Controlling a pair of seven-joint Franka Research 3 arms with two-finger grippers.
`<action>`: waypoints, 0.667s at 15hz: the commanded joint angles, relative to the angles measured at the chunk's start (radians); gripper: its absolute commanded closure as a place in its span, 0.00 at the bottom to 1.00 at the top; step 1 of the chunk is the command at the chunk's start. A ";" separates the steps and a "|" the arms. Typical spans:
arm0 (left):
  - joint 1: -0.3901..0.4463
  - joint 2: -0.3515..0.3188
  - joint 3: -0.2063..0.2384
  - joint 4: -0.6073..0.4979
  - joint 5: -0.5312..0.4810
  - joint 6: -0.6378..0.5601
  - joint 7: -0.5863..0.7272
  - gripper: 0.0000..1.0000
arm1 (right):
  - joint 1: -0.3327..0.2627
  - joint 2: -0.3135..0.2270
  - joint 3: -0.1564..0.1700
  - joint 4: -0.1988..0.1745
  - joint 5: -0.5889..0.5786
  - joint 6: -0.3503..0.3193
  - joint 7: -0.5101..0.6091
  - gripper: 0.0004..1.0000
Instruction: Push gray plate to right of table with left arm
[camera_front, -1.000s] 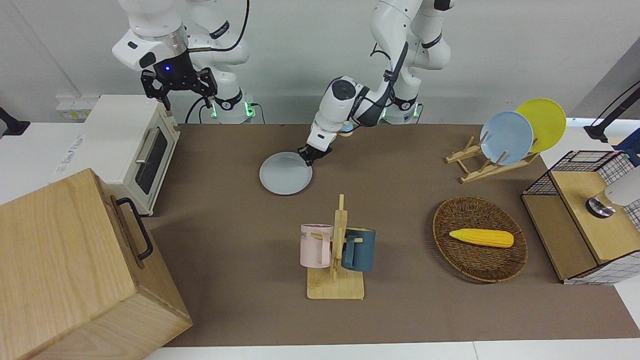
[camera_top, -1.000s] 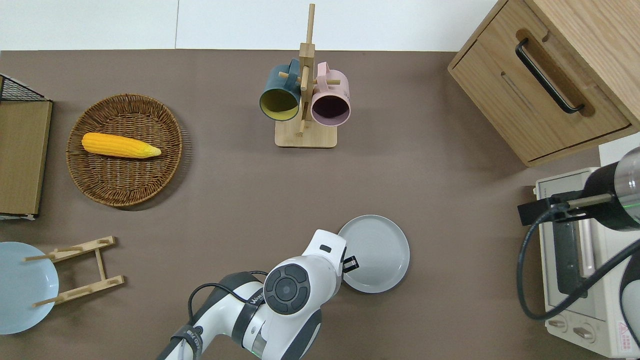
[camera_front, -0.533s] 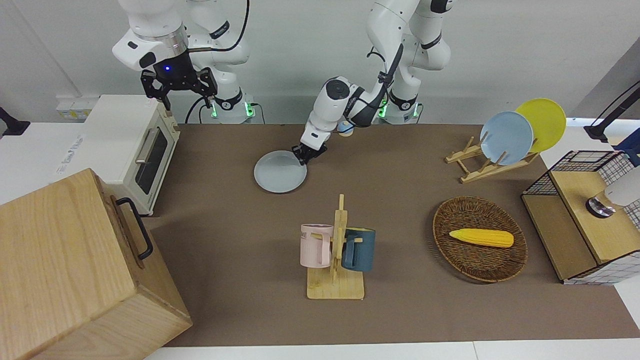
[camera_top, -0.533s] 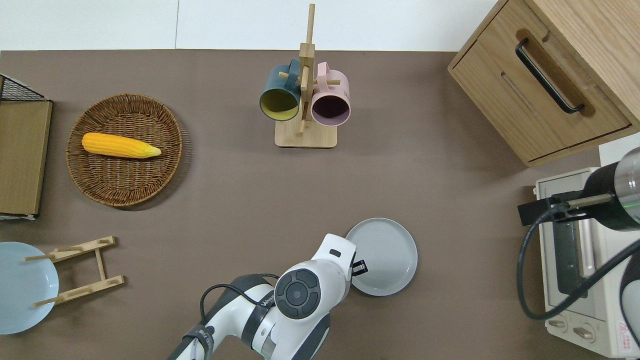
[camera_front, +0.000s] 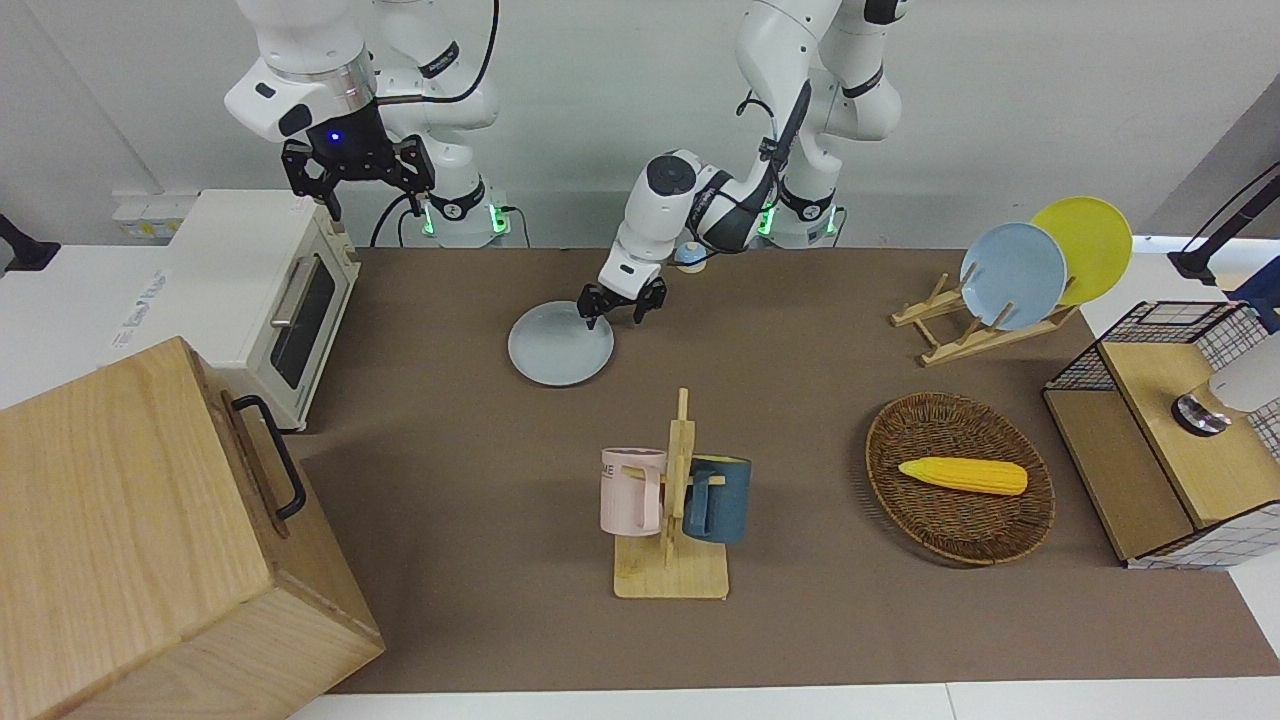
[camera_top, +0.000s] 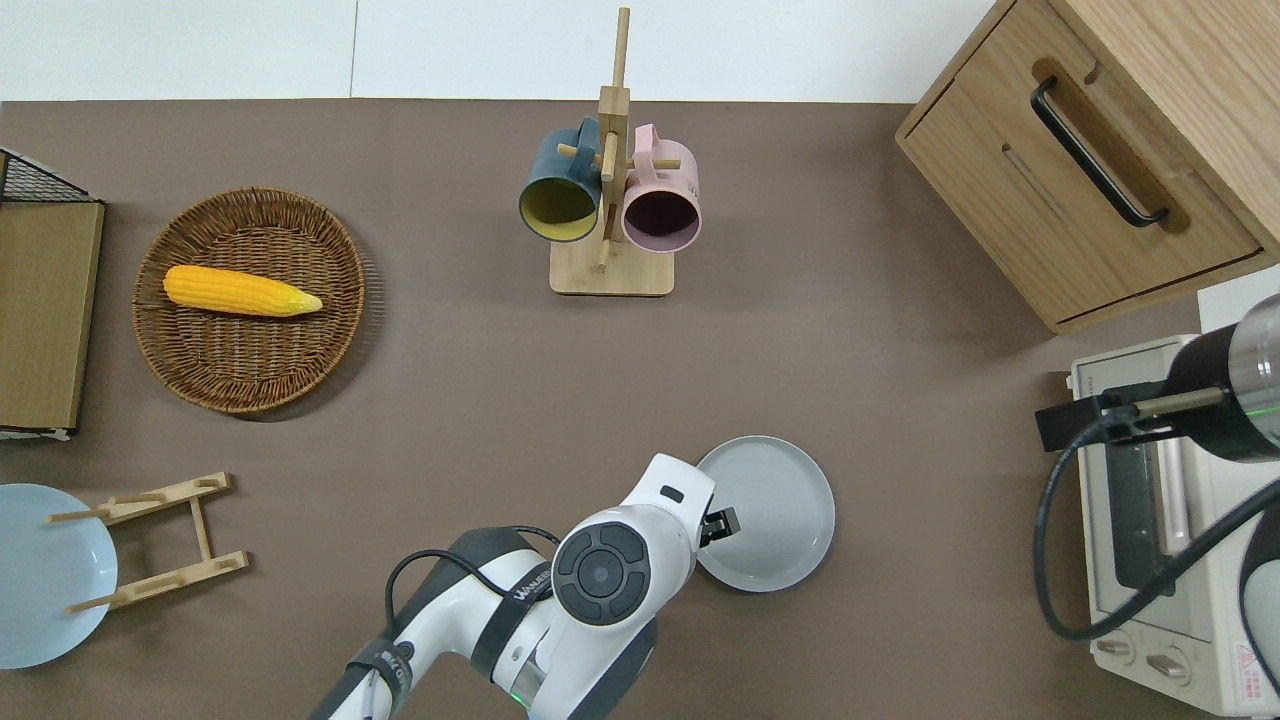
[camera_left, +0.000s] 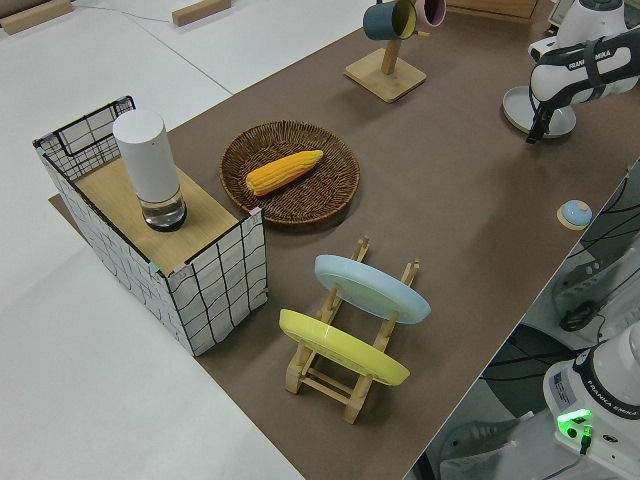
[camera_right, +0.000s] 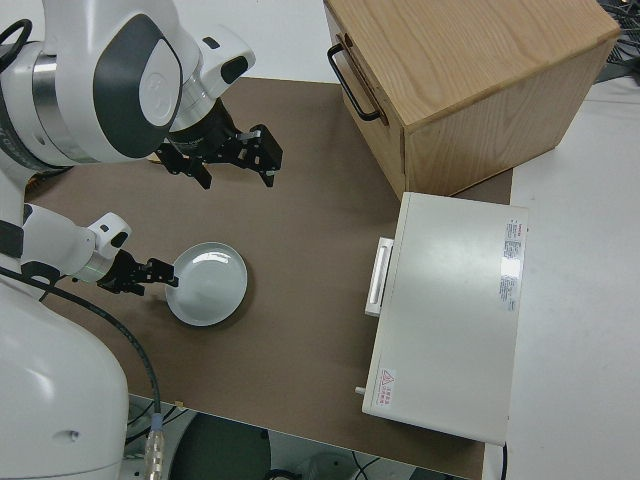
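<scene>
White jointed arms (camera_front: 690, 200), black cables, black grippers, seemingly green base lights

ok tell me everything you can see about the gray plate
The gray plate is round, shallow and pale bluish-gray with a low raised rim, smooth and glossy, empty. It lies flat on the table, nearer to the robots than the mug rack. The left gripper, fingers open, is at its rim on the left arm's side.
</scene>
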 joint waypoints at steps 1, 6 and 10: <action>0.048 -0.115 0.013 0.002 0.032 -0.133 0.110 0.01 | -0.008 -0.010 0.005 -0.004 0.001 -0.012 -0.008 0.00; 0.261 -0.250 0.013 0.004 0.034 -0.339 0.419 0.01 | -0.008 -0.010 0.005 -0.004 -0.001 -0.012 -0.008 0.00; 0.413 -0.278 0.013 0.057 0.095 -0.443 0.552 0.01 | -0.008 -0.010 0.005 -0.004 -0.001 -0.012 -0.008 0.00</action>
